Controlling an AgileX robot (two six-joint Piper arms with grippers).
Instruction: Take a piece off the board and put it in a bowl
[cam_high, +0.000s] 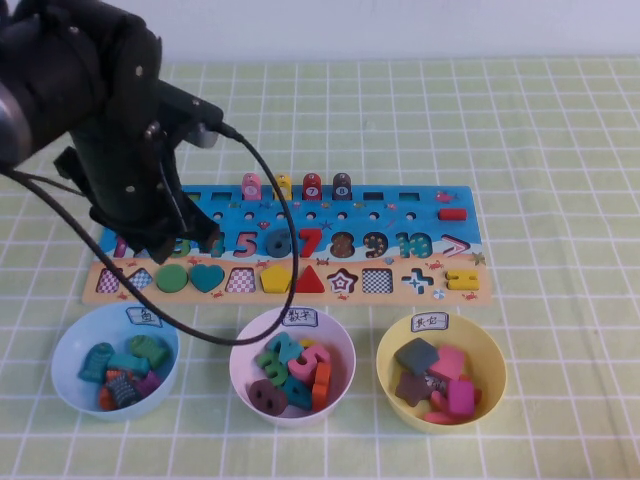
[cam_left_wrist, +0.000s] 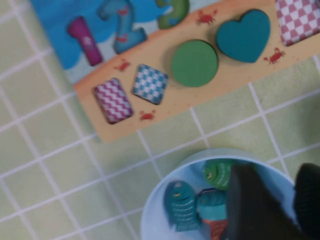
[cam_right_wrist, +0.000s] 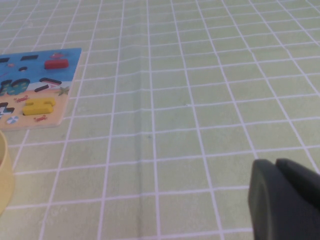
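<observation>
Desk (cam_high: 560, 150) covered by a pale green cloth with a white grid. Lying directly on it: the board (cam_high: 470, 292), long side running left to right, mid-desk. Three bowls in a row on the near side of the board: pale-blue bowl (cam_high: 66, 345) at left, pinkish-white bowl (cam_high: 243, 352) in the middle, yellow bowl (cam_high: 492, 352) at right. Bowls stand apart from each other and from the board's near edge.

Left gripper (cam_left_wrist: 270, 205) hangs above the pale-blue bowl. Right gripper (cam_right_wrist: 285, 200) hovers over bare cloth right of the board.
</observation>
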